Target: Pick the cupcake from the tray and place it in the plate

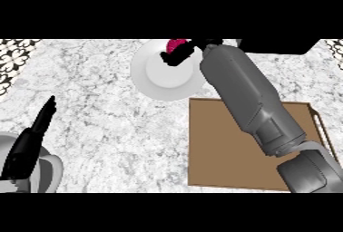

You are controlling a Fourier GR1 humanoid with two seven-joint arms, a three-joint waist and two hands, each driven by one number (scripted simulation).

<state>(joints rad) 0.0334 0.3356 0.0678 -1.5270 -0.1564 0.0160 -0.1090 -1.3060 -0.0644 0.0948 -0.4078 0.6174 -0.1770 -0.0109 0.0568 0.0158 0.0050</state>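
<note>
Head view, marble counter [107,104]. My right arm runs diagonally from lower right, over the brown tray [221,149], up to the white plate [157,77] at top centre. Right hand [191,50] sits over the plate's far rim w/ black fingers curled round the cupcake [176,45]; only its pink-red top shows btwn the fingers, so I can't tell if it touches the plate. Tray lies just below-right of the plate, their edges nearly meeting. Left hand [30,140] rests at lower left, fingers straight and pressed together, pointing up, holding nothing.
</note>
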